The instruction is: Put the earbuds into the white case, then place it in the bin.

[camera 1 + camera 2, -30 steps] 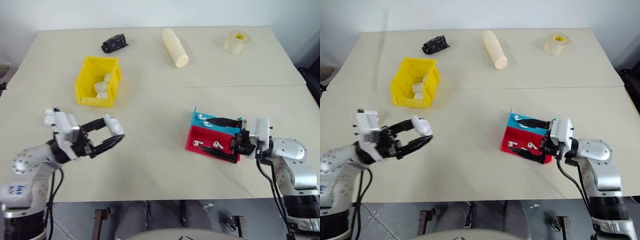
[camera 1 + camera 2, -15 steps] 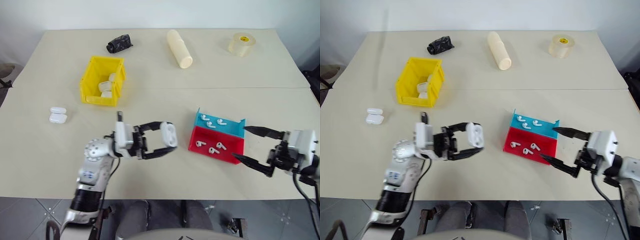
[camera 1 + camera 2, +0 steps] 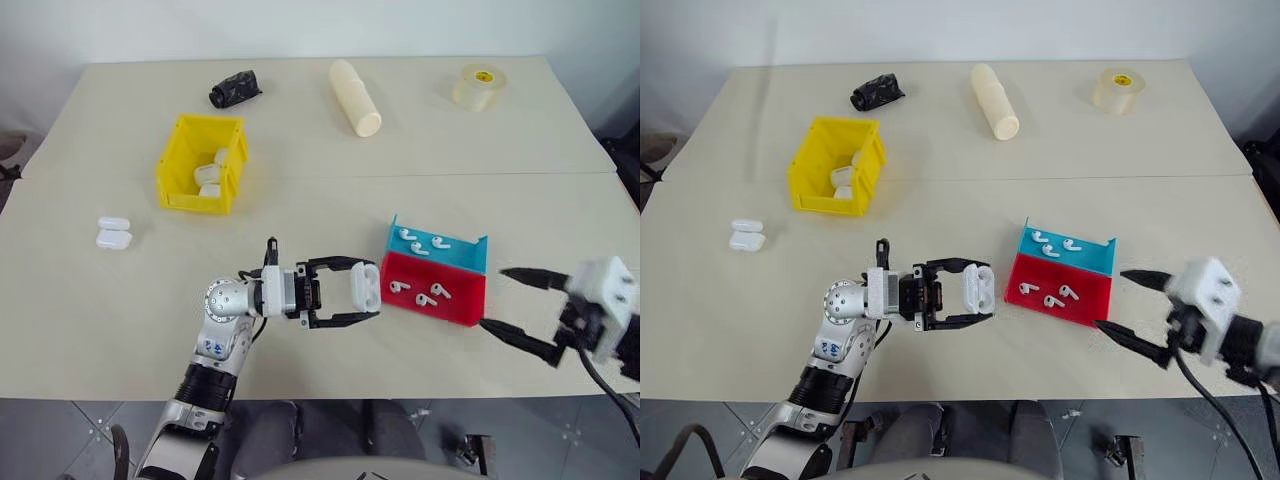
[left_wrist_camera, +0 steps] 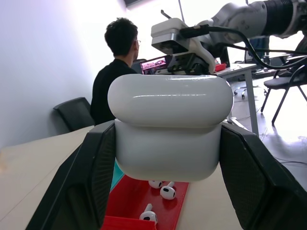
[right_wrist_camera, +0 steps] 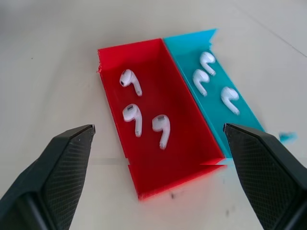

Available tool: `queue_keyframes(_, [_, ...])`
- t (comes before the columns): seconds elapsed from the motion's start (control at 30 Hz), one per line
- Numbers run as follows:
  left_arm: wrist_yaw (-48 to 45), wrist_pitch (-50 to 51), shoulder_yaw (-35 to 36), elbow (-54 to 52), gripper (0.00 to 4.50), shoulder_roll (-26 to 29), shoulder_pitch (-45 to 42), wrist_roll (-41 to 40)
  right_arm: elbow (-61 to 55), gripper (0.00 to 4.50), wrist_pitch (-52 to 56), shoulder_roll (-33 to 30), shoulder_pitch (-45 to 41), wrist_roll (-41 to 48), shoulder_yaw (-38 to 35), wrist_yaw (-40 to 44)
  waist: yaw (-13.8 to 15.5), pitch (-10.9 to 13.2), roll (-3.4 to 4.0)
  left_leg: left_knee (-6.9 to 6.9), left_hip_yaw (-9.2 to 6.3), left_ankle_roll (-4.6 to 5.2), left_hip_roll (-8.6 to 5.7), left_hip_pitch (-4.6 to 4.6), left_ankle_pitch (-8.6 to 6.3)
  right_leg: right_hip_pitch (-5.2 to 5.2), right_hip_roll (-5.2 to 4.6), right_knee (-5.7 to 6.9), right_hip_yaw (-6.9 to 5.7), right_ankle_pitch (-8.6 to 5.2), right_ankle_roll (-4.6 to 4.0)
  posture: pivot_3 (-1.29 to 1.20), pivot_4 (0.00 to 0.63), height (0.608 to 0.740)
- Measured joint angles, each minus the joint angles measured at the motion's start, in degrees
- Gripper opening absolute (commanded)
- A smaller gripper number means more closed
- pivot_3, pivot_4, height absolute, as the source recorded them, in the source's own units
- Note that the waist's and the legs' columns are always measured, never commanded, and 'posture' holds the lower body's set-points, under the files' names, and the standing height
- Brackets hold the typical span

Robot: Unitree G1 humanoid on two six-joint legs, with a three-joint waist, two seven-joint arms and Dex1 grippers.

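Yellow plastic, far to my left: the small rectangular yellow bin (image 3: 201,164) sits at the back with a few white cases already inside, and one spare white case lies open on the table near it. Moving right, my left gripper (image 3: 980,297) has its black fingers clamped on the glossy white rounded case (image 3: 366,290), lid open as far as I can tell, held level just beside the red tray (image 3: 455,309). In that red tray lie three tiny white earbuds (image 5: 135,115); three more rest in the blue tray (image 5: 244,115) touching it behind. My right gripper (image 3: 512,302) hangs just right of the trays, jaws spread wide and empty. I judge the case needs no opening first, so I'd centre the right fingers (image 5: 53,167) over one stem and close gently, since these glossy buds look apt to slip.
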Motion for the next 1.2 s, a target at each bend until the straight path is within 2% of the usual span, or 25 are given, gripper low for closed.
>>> queue_keyframes(0.13, [0.95, 0.27, -0.16, 0.04, 2.80, -0.12, 0.07, 0.12, -2.85, 4.50, 12.92, -4.77, -8.80, 0.73, 9.54, -5.92, 0.57, 0.01, -0.02, -0.01, -0.13, 0.02, -0.10, -0.15, -0.01, 0.00, -0.07, -0.19, -0.09, 0.02, 0.04, 0.00, 0.150, 0.740])
queue_keyframes(0.23, [1.32, 0.28, -0.40, -0.02, 2.80, -0.15, 0.19, 0.32, -3.28, 4.50, 18.09, -7.54, -14.30, -1.28, 17.89, -7.88, 0.99, 0.01, -0.02, -0.02, -0.10, 0.10, -0.19, -0.18, -0.02, -0.01, -0.14, -0.28, -0.07, 0.06, 0.10, 0.00, 0.150, 0.740])
queue_keyframes(0.33, [1.70, 0.34, -0.92, -0.13, 2.80, -0.05, 0.44, 0.62, -3.11, 4.50, 21.74, -7.63, -21.07, -2.98, 25.21, -8.91, 1.05, 0.02, -0.02, -0.02, -0.07, 0.13, -0.20, -0.20, -0.01, -0.01, -0.14, -0.34, -0.07, 0.09, 0.15, 0.00, 0.150, 0.740])
queue_keyframes(0.57, [2.76, 0.43, -1.64, -0.35, 2.80, 0.40, 0.81, 0.86, -2.38, 4.50, 25.10, -5.93, -30.54, -7.29, 35.78, -10.03, 1.04, 0.02, -0.02, -0.02, -0.07, 0.13, -0.20, -0.20, -0.01, -0.03, -0.13, -0.33, -0.07, 0.09, 0.15, 0.00, 0.150, 0.740])
queue_keyframes(0.73, [3.51, 0.43, -1.90, -0.36, 2.80, 0.40, 0.85, 0.93, -2.30, 4.50, 25.54, -5.92, -32.57, -9.13, 38.32, -9.37, 1.07, 0.02, -0.02, -0.02, -0.07, 0.13, -0.20, -0.21, -0.01, -0.04, -0.13, -0.32, -0.07, 0.09, 0.15, 0.00, 0.150, 0.740])
queue_keyframes(0.83, [3.72, 0.48, -2.06, -0.38, 2.80, 0.48, 0.90, 0.93, -2.16, 3.91, 25.50, -5.93, -33.09, -10.50, 39.75, -8.63, 1.02, 0.01, -0.02, -0.02, -0.06, 0.13, -0.20, -0.21, -0.01, -0.04, -0.12, -0.31, -0.07, 0.09, 0.15, 0.00, 0.150, 0.740])
queue_keyframes(0.97, [4.04, 0.95, -2.33, -0.45, 2.80, 0.61, 0.97, 0.93, -1.82, 2.60, 24.90, -6.09, -33.09, -12.32, 40.90, -7.14, 1.00, 0.02, -0.02, -0.02, -0.05, 0.13, -0.21, -0.21, -0.01, -0.05, -0.12, -0.30, -0.06, 0.09, 0.15, 0.00, 0.150, 0.740])
queue_keyframes(1.2, [4.06, 1.14, -2.34, -0.49, 2.80, 0.70, 0.96, 0.92, -1.81, 2.60, 24.26, -6.16, -34.06, -14.29, 42.39, -4.86, 0.96, 0.02, -0.02, -0.02, -0.05, 0.13, -0.21, -0.21, -0.01, -0.06, -0.12, -0.30, -0.07, 0.09, 0.15, 0.00, 0.150, 0.740])
